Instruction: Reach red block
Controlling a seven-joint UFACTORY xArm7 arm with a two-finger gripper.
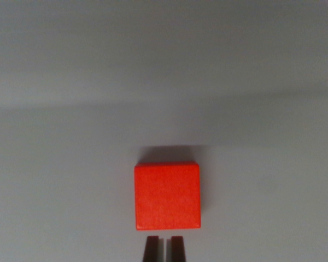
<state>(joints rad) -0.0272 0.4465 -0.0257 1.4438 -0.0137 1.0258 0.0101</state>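
Note:
A red block (167, 196) lies flat on a plain grey surface, a little below the middle of the wrist view. Its top face is square and fully visible, with a dark shadow along its far edge. My gripper (164, 248) shows at the bottom edge as two dark fingertips standing close together, with only a thin slit between them. The tips sit just below the block's near edge, apart from it, and nothing is held between them.
The grey surface (71, 164) runs all around the block. A soft shadow band crosses the view above the block, where the surface turns lighter.

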